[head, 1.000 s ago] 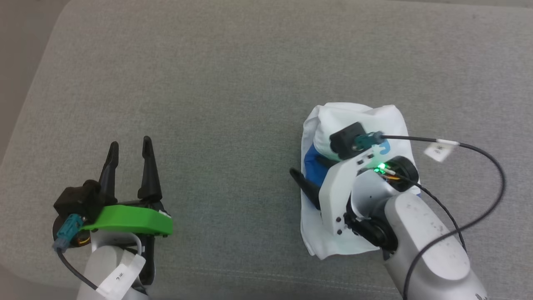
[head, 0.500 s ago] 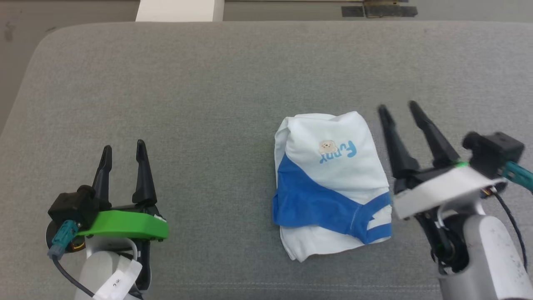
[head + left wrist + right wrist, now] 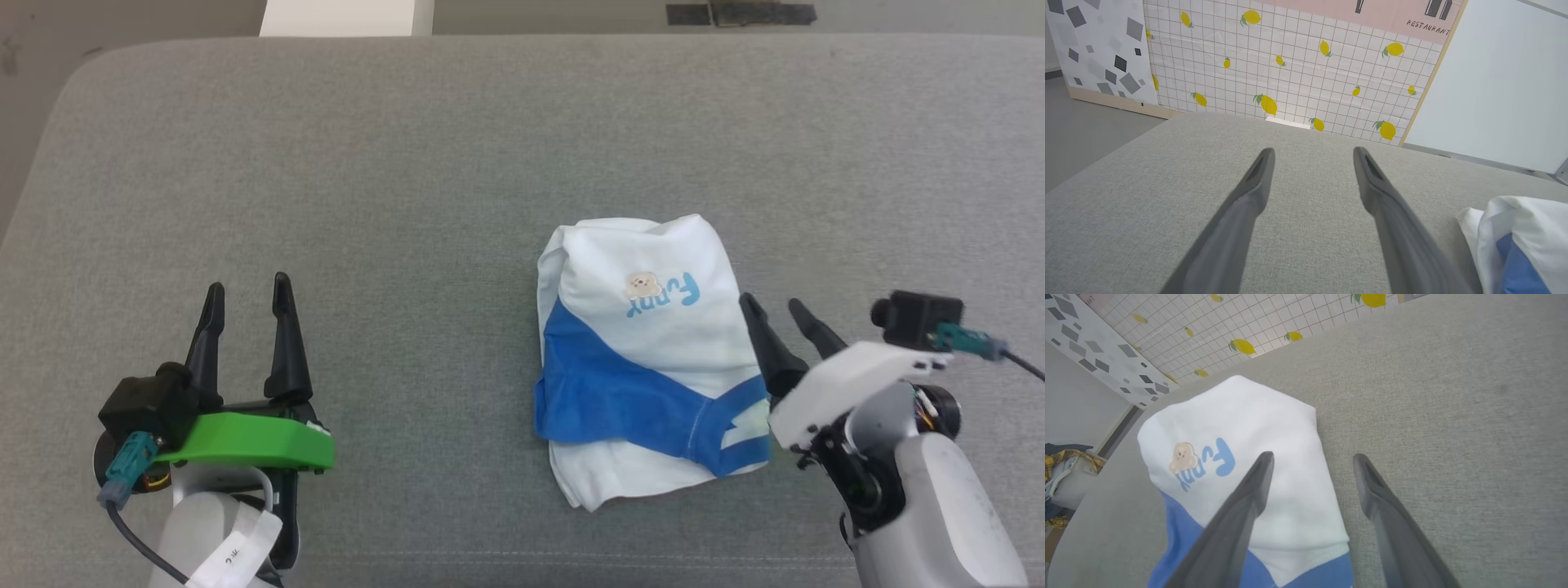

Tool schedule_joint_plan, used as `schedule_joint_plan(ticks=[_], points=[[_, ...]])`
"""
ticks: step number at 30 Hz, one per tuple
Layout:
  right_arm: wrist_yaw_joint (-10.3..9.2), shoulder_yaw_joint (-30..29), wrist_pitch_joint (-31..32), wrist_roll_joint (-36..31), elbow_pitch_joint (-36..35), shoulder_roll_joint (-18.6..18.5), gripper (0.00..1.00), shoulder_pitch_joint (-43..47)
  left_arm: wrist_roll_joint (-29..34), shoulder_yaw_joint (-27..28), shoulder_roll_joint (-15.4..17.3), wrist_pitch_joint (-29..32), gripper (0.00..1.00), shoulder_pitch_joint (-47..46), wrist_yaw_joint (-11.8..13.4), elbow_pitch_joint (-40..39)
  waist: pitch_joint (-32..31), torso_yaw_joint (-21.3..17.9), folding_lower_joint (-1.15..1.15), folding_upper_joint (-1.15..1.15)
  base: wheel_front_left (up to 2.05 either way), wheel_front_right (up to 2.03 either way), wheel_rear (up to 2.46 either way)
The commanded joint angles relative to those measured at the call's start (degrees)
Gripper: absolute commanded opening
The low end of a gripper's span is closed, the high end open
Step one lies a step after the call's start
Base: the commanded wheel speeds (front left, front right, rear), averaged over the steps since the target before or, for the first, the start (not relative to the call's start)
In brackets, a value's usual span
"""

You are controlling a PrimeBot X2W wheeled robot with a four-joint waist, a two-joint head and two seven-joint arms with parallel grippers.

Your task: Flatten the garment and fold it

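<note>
Garment [image 3: 645, 359] folded; left claw [image 3: 248, 282], right claw [image 3: 769, 301] wide, empty. Wrist cams add lemon wall [image 3: 1290, 73].

A broad grey fabric cushion [image 3: 408, 163] lies under even, soft light. Beyond its far edge stands a white grid panel printed with lemons [image 3: 1298, 73]. A panel scattered with grey squares [image 3: 1098, 49] stands past its far left corner, and a plain white board [image 3: 1506, 81] past its far right. Grey floor [image 3: 1081, 122] runs along its left side.
</note>
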Motion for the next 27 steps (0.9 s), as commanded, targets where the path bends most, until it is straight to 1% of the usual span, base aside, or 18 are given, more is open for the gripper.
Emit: schedule_joint_plan(ticks=[1, 6, 11, 13, 14, 15, 17, 22, 25, 27], points=[[-0.09, 0.5, 1.2, 0.6, 1.8, 0.0, 1.0, -1.9, 0.6, -0.1, -0.1, -0.2, 1.0, -0.2, 0.0, -0.1, 0.8, 0.7, 0.0, 0.0, 0.0, 0.0, 0.0], [-0.09, 1.5, 6.4, 1.8, 8.3, 0.0, 1.0, -5.2, 0.5, -0.3, -0.1, -0.2, 1.0, -0.5, 0.0, 0.2, 1.9, 1.7, 0.0, 0.0, 0.0, 0.0, 0.0], [-0.09, 1.3, 12.0, -0.3, 13.5, 0.0, 1.0, -7.8, 0.2, -0.4, -0.1, -0.2, 1.0, -0.7, 0.0, 0.3, 2.7, 2.4, 0.0, 0.0, 0.0, 0.0, 0.0], [-0.09, 0.4, 14.1, -2.4, 15.2, 0.0, 1.0, -8.7, 0.2, -0.5, -0.1, -0.2, 1.0, -0.7, 0.0, 0.4, 2.9, 2.5, 0.0, 0.0, 0.0, 0.0, 0.0], [-0.09, -0.1, 14.7, -3.2, 15.7, 0.0, 0.71, -9.1, 0.2, -0.5, -0.1, -0.2, 1.0, -0.8, 0.0, 0.4, 3.1, 2.5, 0.0, 0.0, 0.0, 0.0, 0.0], [-0.09, -0.7, 15.1, -3.9, 16.0, 0.0, 0.4, -9.6, 0.1, -0.5, -0.1, -0.2, 1.0, -0.9, 0.0, 0.4, 3.2, 2.6, 0.0, 0.0, 0.0, 0.0, 0.0], [-0.09, -1.4, 15.5, -4.7, 16.3, 0.0, 0.0, -10.5, 0.1, -0.5, -0.1, -0.2, 1.0, -0.9, 0.0, 0.4, 3.3, 2.6, 0.0, 0.0, 0.0, 0.0, 0.0], [-0.09, -1.8, 16.4, -6.1, 16.7, 0.0, 0.0, -11.9, 0.2, -0.3, -0.1, -0.2, 1.0, -0.7, 0.1, 0.5, 3.2, 1.6, 0.0, 0.0, 0.0, 0.0, 0.0], [-0.09, -0.4, 17.1, -7.1, 15.8, 0.0, 0.0, -12.7, 0.4, 0.1, -0.1, -0.2, 1.0, -0.7, 0.0, 0.4, 3.2, 0.3, 0.0, 0.0, 0.0, 0.0, 0.0], [-0.09, 0.8, 17.8, -9.2, 14.6, 0.0, 0.0, -13.3, 0.7, 0.3, -0.1, -0.2, 1.0, -0.8, 0.0, 0.2, 3.2, -0.9, 0.0, 0.0, 0.0, 0.0, 0.0]])
